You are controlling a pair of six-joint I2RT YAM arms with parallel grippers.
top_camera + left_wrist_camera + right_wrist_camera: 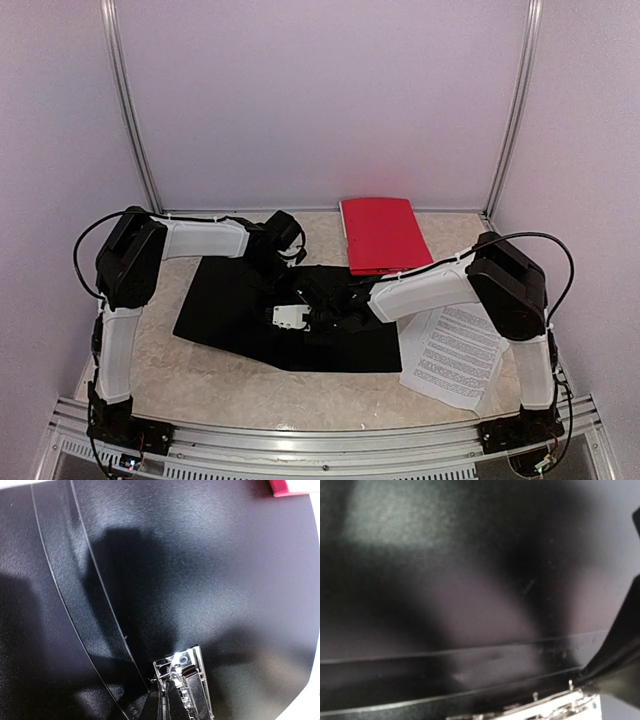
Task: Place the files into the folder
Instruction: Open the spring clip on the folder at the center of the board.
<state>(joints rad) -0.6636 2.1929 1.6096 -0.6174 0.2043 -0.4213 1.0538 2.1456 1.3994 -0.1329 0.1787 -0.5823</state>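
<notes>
The files [452, 356] lie at the front right of the table [220, 385], just beside the right edge of the open black folder [225, 310] and partly under the right arm. Only the top sheet shows, so how many lie beneath it cannot be told. They are well apart from both hands, which meet over the middle of the folder.

The left gripper [166, 701] has its fingers pressed together, with the tips right at the metal clip [184, 672] on the folder's inner face. Whether they pinch the clip or only touch it is unclear. The right gripper [318, 314] reaches in from the right to the same spot, also closed. Its wrist view is blurred (mostly dark folder surface, with the spine creases and the clip along the bottom edge), and nothing is seen held.

A closed red folder [383, 235] lies at the back of the table, just beyond the black one.

The top sheet carries dense black print in lines, too small to read. No brand or label is legible on either folder or on the arms.
</notes>
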